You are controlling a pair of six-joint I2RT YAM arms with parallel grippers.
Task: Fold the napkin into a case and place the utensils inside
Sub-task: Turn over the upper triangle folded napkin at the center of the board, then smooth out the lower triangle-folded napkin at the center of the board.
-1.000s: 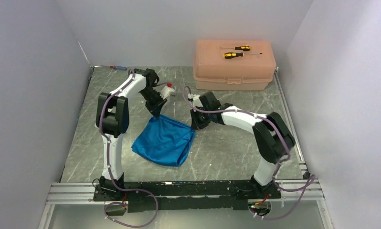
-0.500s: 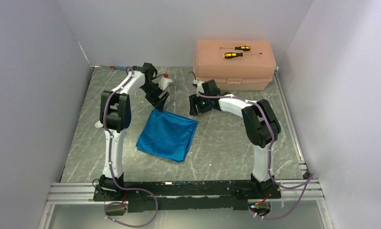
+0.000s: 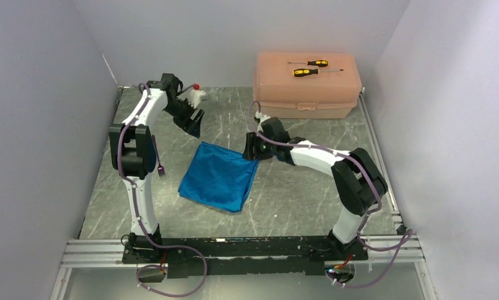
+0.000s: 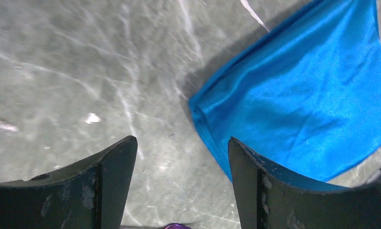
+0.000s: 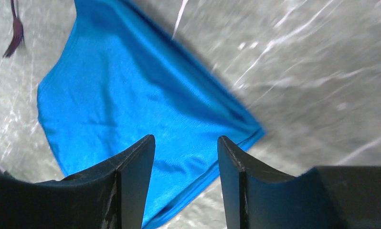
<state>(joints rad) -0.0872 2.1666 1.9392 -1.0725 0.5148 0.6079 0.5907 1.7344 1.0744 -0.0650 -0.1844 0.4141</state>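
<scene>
Napkin (image 3: 219,177) lying folded flat on surface (image 3: 297,190).
I'm seeing left claw (image 4: 180,139) and right claw (image 5: 185,137) hanging released, empty, near its far edge.

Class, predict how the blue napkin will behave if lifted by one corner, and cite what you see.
The napkin would probably droop and unfold: it lies limp in loose layers, with soft rounded folds. Its satiny sheen suggests it may slip in a grip. It looks thin, so likely very light.
</scene>
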